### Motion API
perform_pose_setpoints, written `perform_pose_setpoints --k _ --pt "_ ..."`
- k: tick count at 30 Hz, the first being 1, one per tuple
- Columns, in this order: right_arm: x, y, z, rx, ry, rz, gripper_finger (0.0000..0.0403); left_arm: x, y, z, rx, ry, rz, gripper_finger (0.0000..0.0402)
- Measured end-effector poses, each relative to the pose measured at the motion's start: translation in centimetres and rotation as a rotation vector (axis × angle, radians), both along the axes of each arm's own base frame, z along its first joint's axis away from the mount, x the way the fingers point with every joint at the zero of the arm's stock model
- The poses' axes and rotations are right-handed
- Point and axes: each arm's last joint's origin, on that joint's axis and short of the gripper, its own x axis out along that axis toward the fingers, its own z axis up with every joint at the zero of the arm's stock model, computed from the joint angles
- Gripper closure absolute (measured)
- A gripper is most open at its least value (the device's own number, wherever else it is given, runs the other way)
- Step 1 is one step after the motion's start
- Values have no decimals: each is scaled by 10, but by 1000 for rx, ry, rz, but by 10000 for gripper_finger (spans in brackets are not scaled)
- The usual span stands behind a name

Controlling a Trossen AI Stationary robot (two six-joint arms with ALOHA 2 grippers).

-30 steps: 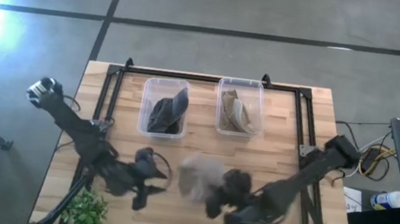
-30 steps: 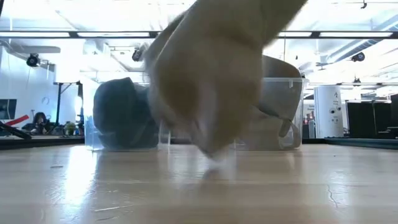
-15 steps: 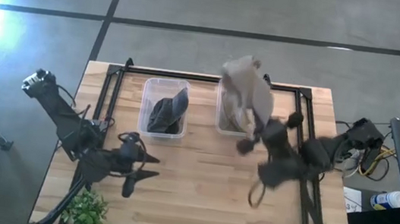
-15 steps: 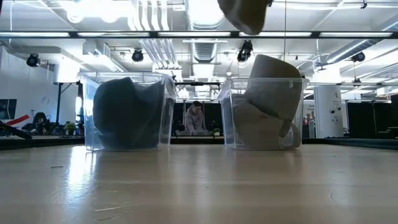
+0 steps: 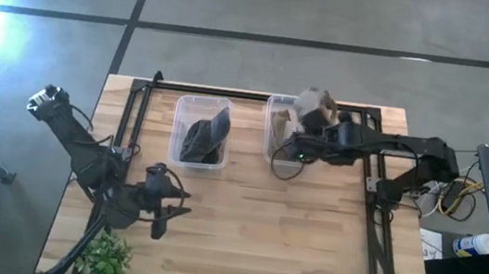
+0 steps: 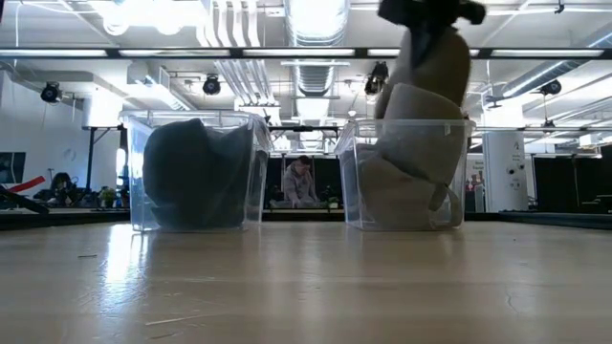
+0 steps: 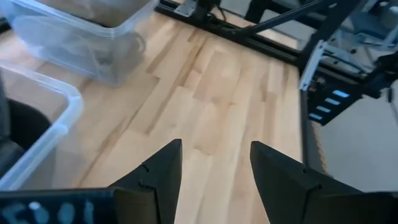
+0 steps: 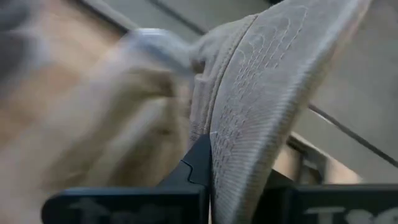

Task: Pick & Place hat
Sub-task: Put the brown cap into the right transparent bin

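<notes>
A tan corduroy hat (image 5: 314,105) hangs over the far part of the right clear bin (image 5: 269,155); the low view shows this hat (image 6: 435,67) above the bin's rim (image 6: 406,122). My right gripper (image 5: 324,128) is shut on it. Other tan hats (image 6: 402,172) lie in that bin. Dark hats (image 5: 204,138) fill the left clear bin (image 5: 182,101). My left gripper (image 5: 165,204) waits open over the table's near left part, and its wrist view shows the gripper (image 7: 214,162) over bare wood. My right gripper pinches the tan hat between its two fingers, at a stitched edge (image 8: 227,146) beside the dark finger (image 8: 200,158). The hat is lifted clear and hangs below the gripper (image 6: 430,13), above the tan hats in the right bin.
Both bins stand side by side at the table's far edge, inside a black frame (image 5: 250,95). A green plant (image 5: 104,256) sits at the near left corner. Bare wood (image 5: 253,222) lies between the bins and the near edge. A person (image 6: 300,183) sits in the room beyond.
My right gripper has carried the tan hat from the table's near middle up and toward the far edge, and it now hangs over the right bin. My left gripper has drawn back a little toward the table's left edge.
</notes>
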Motion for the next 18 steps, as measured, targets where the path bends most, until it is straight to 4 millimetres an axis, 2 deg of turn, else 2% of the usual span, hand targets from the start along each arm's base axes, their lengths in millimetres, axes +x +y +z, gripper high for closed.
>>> perform_pose_setpoints --k 4,8,11,18 --pt "18 1 -4 74 -88 84 390 -1 2 -1 29 -1 28 218" --pt "21 -13 -16 134 -59 -4 390 -1 2 -1 35 -5 34 218" --pt "20 -26 -27 262 -71 -73 390 -1 2 -1 22 -5 34 218" --pt "25 -48 -47 493 -202 -141 390 -1 1 -1 -11 -3 39 218"
